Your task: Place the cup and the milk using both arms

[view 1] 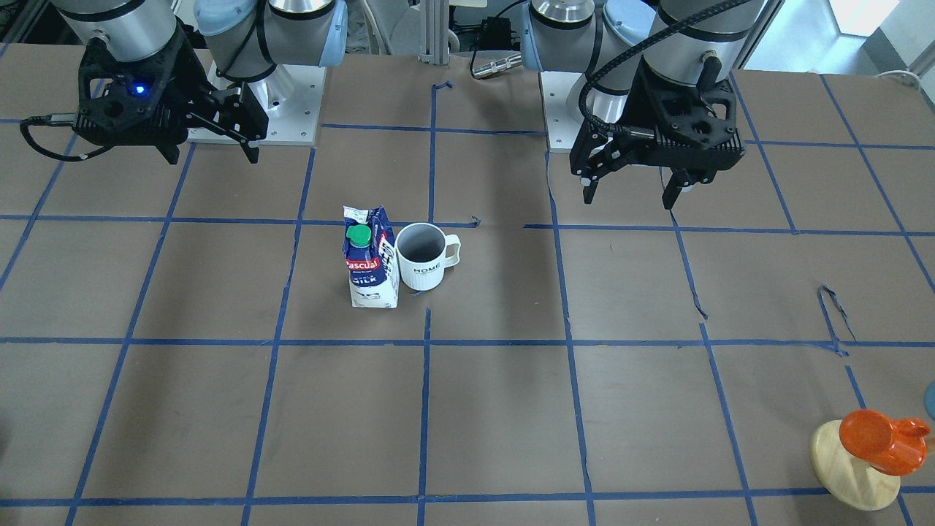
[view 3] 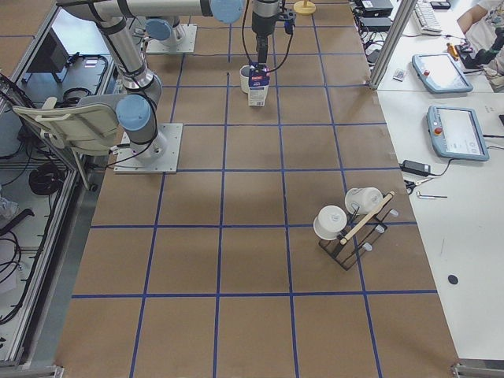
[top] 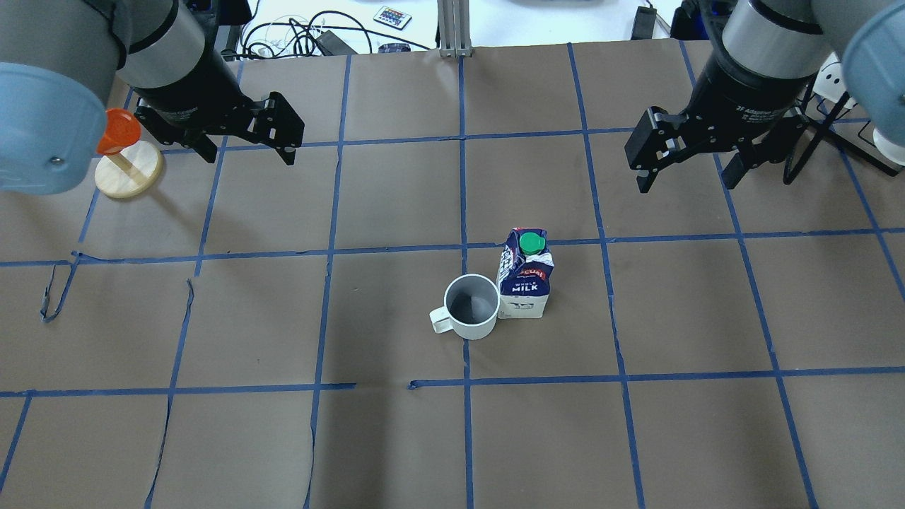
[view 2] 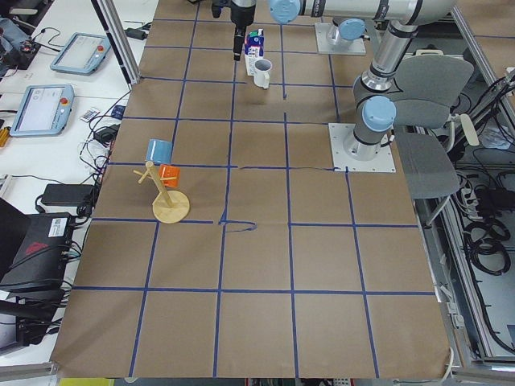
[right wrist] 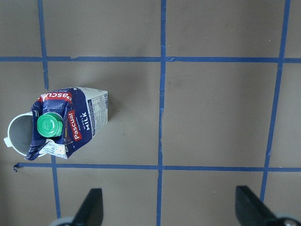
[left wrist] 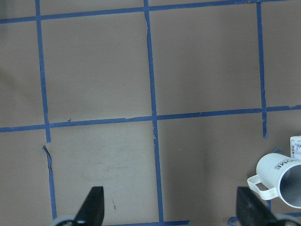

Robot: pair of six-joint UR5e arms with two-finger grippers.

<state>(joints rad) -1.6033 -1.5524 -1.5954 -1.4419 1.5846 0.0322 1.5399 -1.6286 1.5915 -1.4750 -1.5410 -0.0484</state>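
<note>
The cup [left wrist: 282, 179] stands upright on the blue-taped brown table [left wrist: 94, 70], a sliver of the milk [left wrist: 296, 146] just beside it; the left gripper [left wrist: 171, 212] is spread wide, both fingertips high above the table, well away from the cup.

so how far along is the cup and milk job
The cup and the milk stand upright side by side mid-table, so placing looks either done or not begun. Nothing in hand: left gripper and right gripper hang open, empty, away from both. Left: unclear from this.
</note>
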